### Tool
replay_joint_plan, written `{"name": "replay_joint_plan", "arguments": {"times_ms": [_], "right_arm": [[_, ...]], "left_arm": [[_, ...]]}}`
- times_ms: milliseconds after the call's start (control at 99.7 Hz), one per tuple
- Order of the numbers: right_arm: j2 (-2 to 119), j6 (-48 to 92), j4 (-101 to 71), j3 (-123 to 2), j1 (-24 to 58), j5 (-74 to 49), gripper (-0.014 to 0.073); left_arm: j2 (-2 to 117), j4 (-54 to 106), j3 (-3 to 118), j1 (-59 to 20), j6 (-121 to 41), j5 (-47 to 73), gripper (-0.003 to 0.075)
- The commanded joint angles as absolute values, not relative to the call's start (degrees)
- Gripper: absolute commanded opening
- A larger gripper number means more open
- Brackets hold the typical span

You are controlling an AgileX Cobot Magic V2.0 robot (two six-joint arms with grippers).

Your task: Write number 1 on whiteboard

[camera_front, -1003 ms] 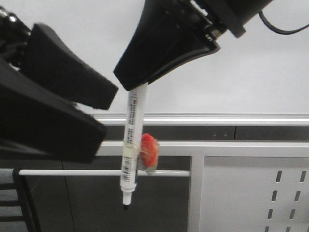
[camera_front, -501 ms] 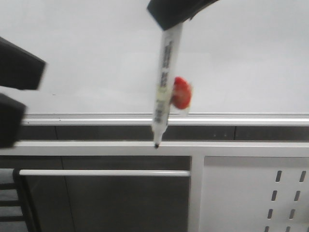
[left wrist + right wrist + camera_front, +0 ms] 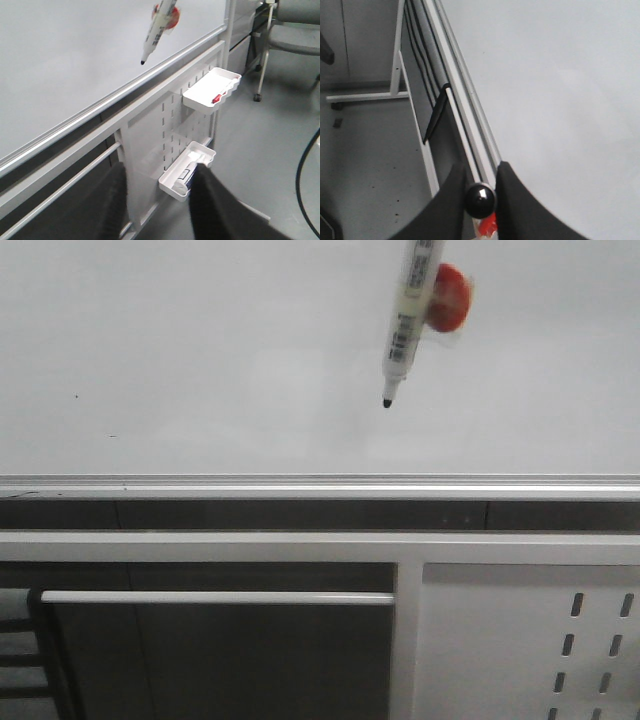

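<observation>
We see the whiteboard (image 3: 200, 360) filling the upper part of the front view, pale and unmarked apart from a few tiny dark specks near its left side; no stroke of the number 1 is visible on it. Its silver rail (image 3: 300, 484) runs the full width along the lower edge. Below the rail sit a white crossbar (image 3: 200, 546) and a thinner white bar (image 3: 215, 597).

The left gripper (image 3: 157, 207) appears only in the left wrist view. Its two dark fingers (image 3: 220, 210) stand spread apart with nothing between them, directed at the stand and the two white trays (image 3: 211, 90).

Further right, near the upper edge of the front view, the marker (image 3: 406, 318) hangs tip-down and slightly tilted, its black tip (image 3: 387, 402) in front of bare board surface. Whether the tip touches the board, we cannot tell. A red piece (image 3: 449, 298) is attached beside the barrel.

The right gripper (image 3: 480, 192) pinches the marker; the black butt end (image 3: 480, 200) sits clamped between its fingers. At the lower right, a white slotted panel (image 3: 500, 640) occupies the corner.
</observation>
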State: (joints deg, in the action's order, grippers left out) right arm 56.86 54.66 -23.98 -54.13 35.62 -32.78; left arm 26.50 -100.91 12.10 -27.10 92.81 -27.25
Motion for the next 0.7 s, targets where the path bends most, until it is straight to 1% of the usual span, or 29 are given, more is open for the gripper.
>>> {"name": "replay_joint_plan", "arguments": {"times_ms": [0,20,241,692], "right_arm": [[55.47,56.66,-23.88,-55.69,35.59,-27.28,-0.0062],[55.47,56.94,-23.88,-55.69,35.59,-26.78,-0.0062],[55.47,60.95,-23.88,-55.69,35.59,-20.35,-0.0062],[57.63,61.17,-23.88,-55.69,35.59,-17.62,-0.0062]], "left_arm": [[26.54,-97.72,13.39,-27.3,93.64,-23.58,0.0022],[26.54,-97.72,13.39,-27.3,93.64,-22.86,-0.0022],[26.54,-97.72,13.39,-27.3,93.64,-16.75,-0.0018],[26.54,-97.82,13.39,-27.3,93.64,-10.59,-0.0018]]}}
